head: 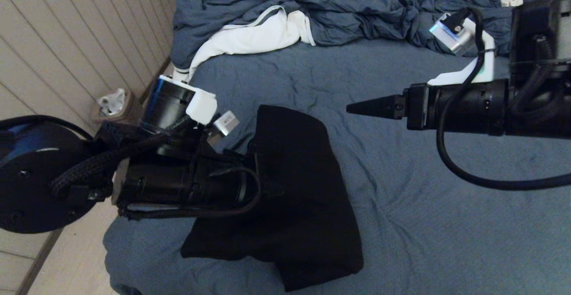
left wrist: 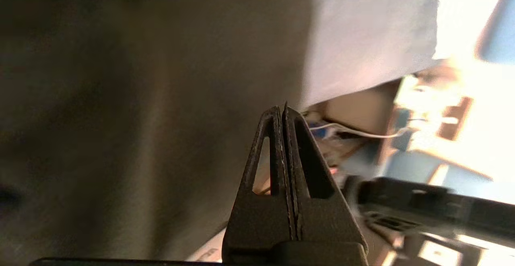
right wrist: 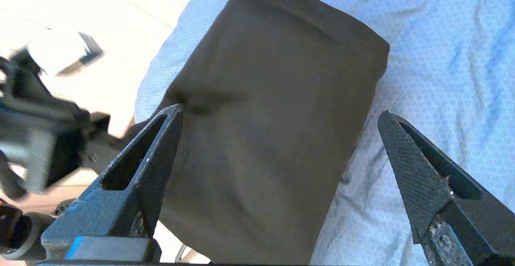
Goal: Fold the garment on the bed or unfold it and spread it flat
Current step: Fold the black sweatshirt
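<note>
The garment [head: 299, 183] is black and lies folded into a rough rectangle near the left edge of the bed [head: 424, 188]. My left arm reaches over the garment's left side. Its gripper [left wrist: 281, 109] is shut with nothing between the jaws, close beside the dark cloth [left wrist: 120, 117]. In the head view its fingers are lost against the black fabric. My right gripper [head: 352, 108] hovers above the sheet just right of the garment's far end, pointing left. Its jaws stand wide open [right wrist: 279, 111] and empty, with the garment [right wrist: 273, 97] below them.
A rumpled blue-grey comforter [head: 334, 5] and a white cloth [head: 254, 36] lie at the far end of the bed. A small bin with a white bag [head: 113, 105] stands on the floor by the panelled wall. Bare sheet [right wrist: 442, 56] stretches to the garment's right.
</note>
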You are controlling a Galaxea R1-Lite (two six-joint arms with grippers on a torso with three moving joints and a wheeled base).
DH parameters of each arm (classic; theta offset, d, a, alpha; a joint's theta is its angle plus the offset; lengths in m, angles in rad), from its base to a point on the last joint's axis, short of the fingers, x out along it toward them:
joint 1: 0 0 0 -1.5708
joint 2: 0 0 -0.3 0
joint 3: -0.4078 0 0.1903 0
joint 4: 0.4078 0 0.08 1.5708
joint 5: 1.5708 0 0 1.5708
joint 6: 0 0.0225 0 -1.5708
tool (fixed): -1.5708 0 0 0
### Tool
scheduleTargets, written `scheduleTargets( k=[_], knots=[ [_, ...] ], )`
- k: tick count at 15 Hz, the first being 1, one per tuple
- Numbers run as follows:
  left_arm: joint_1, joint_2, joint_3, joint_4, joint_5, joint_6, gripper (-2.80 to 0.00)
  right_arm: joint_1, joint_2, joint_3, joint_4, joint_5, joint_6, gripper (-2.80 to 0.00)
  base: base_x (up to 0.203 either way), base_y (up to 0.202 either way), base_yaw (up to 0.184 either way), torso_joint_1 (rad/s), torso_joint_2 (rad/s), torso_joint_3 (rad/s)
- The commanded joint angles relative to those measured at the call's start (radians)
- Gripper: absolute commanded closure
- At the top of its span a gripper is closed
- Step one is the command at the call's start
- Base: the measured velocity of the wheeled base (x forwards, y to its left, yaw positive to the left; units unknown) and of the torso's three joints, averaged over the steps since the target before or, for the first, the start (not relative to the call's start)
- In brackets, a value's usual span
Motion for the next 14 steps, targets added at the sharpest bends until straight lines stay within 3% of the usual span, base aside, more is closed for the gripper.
scheduleTargets(
  k=[1,4,9,14],
  knots=[
    [-0.005,0.004,0.034,-0.001,0.027,-0.004,0.0,0.001,0.018,0.003,-0.001,0.005,0.001,-2.8,0.0,0.0,0.0,0.0,0.0,0.0],
    [-0.016,0.035,0.03,-0.016,0.026,-0.008,0.0,0.001,0.038,0.002,-0.002,0.007,0.001,-2.8,0.0,0.0,0.0,0.0,0.0,0.0],
    [-0.103,0.211,0.017,-0.167,0.034,-0.011,0.0,-0.001,0.06,-0.001,-0.005,0.007,0.001,-2.8,0.0,0.0,0.0,0.0,0.0,0.0],
    [-0.137,0.368,0.004,-0.238,0.033,-0.02,0.0,-0.026,0.061,-0.007,-0.006,0.018,0.001,-2.8,0.0,0.0,0.0,0.0,0.0,0.0]
  ],
)
